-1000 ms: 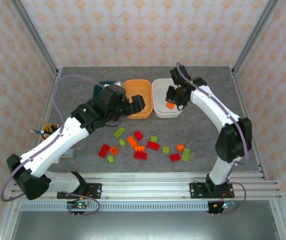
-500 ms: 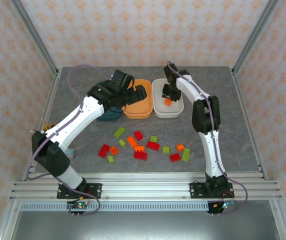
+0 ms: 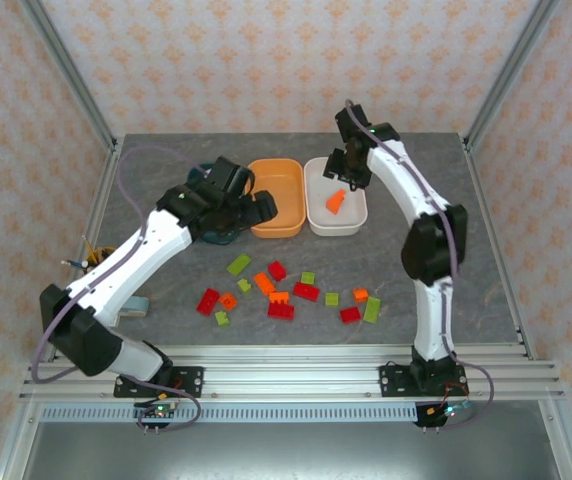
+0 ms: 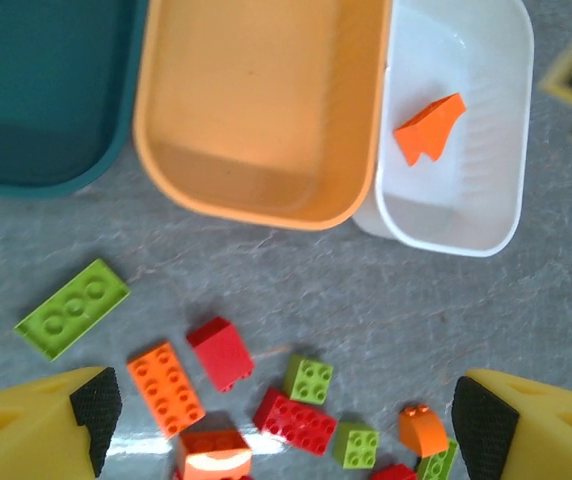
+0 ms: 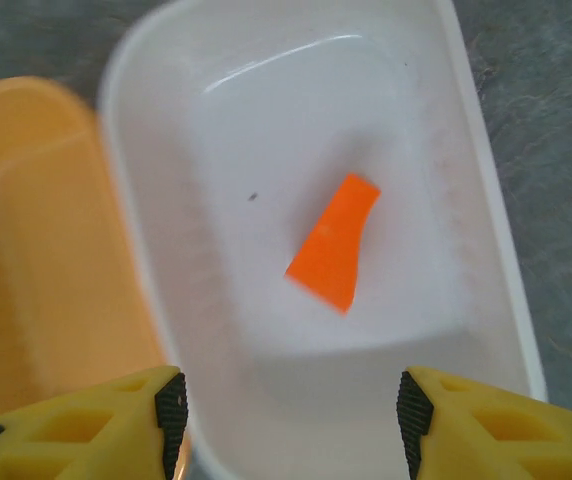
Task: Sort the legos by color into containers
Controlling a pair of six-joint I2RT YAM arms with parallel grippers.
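right wrist view: right gripper (image 5: 291,410), fingers spread, hovers over the white tub (image 5: 494,230), orange brick (image 5: 334,243) lying mid-frame inside. left wrist view: left gripper (image 4: 286,415), also spread, risks pinching two colours among the crowded loose bricks (image 4: 220,350) at lower frame.

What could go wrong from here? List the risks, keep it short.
1. The orange lego lies in the white tub while the orange tub beside it is empty; later orange pieces could land there and split the colour.
2. The loose legos on the table lie packed close, colours mixed; the open left gripper may catch two or scatter neighbours.
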